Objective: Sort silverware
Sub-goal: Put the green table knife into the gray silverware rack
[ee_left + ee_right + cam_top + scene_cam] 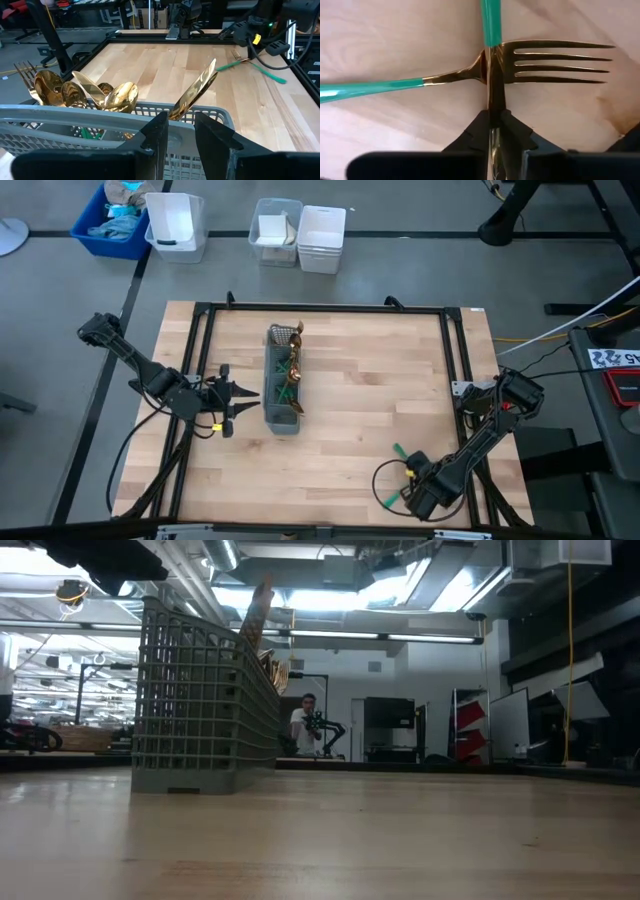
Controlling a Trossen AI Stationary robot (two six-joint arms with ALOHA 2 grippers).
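**Pinched piece lies across a fork**

Left gripper (243,402) hovers, parted and empty, beside the grey mesh caddy (282,418) of gold-headed, teal-handled silverware (107,95). Right gripper (495,131) clenches a gold piece (492,85) crossing a fork (555,62) on the bench (370,380); lifting might drag that fork.

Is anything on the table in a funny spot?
Yes. Most silverware stands in the grey caddy, but two pieces lie crossed at the table's near right corner: a fork and another piece, with the right tool closed on that second piece.
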